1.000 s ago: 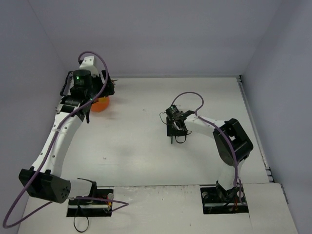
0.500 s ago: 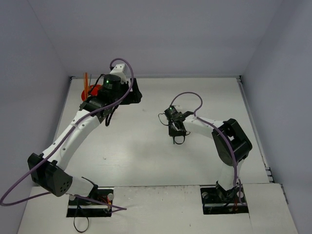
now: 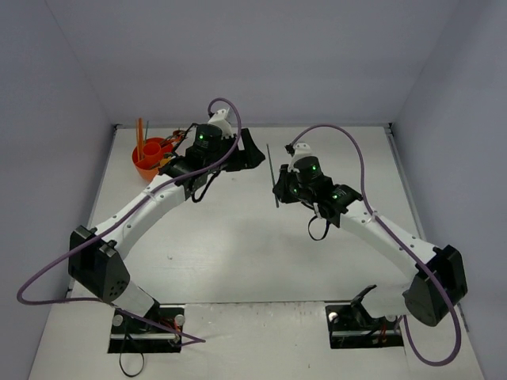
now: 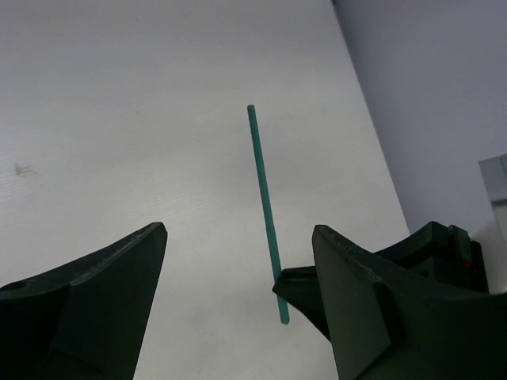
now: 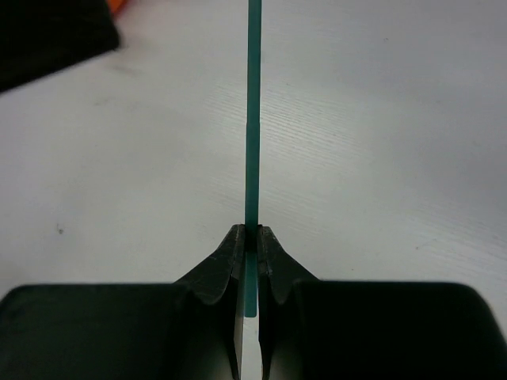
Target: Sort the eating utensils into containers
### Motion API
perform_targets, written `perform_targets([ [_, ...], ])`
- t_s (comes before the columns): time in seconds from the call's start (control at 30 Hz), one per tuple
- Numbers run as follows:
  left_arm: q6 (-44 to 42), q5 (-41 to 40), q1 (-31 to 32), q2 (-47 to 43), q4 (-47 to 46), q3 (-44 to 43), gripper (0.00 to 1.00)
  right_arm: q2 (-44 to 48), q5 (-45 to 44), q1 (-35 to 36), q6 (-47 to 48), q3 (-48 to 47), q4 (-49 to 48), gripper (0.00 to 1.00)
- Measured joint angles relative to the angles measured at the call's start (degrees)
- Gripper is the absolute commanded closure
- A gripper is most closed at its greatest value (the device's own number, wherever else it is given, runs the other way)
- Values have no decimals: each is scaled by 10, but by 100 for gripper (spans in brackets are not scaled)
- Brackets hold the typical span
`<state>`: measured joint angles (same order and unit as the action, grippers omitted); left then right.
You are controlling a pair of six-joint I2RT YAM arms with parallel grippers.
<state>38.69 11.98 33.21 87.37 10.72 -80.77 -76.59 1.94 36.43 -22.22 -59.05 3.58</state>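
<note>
A slim teal chopstick (image 3: pixel 273 176) hangs over the middle of the table, pinched near its lower end by my right gripper (image 3: pixel 280 191). In the right wrist view the jaws (image 5: pixel 251 234) are shut on the chopstick (image 5: pixel 253 119), which runs straight away from them. My left gripper (image 3: pixel 249 150) stands open just left of it. Its wrist view shows the chopstick (image 4: pixel 264 207) between the wide-apart fingers (image 4: pixel 238 241), touching neither. The orange-red cup (image 3: pixel 146 166) stands at the far left with several utensils (image 3: pixel 169 144) sticking out of it.
The grey walls close the table at the back and on both sides. The left arm's links stretch diagonally across the table's left half, beside the cup. Purple cables loop above both arms.
My left arm has swung from the cup rightward to the table's middle. The right gripper has shut on the teal chopstick, lifted it and carried it a little farther back.
</note>
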Motion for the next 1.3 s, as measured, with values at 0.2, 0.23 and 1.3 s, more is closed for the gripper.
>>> perform_targets([
  [0.2,10,19,17,29,-38,-6,29,13,57,1,16,0,-26,100],
  [0.23,10,20,19,35,-40,-8,32,13,63,1,17,0,-29,100],
  [1.3,-191,-28,-155,38,23,-144,100,30,105,-19,30,9,-57,23],
])
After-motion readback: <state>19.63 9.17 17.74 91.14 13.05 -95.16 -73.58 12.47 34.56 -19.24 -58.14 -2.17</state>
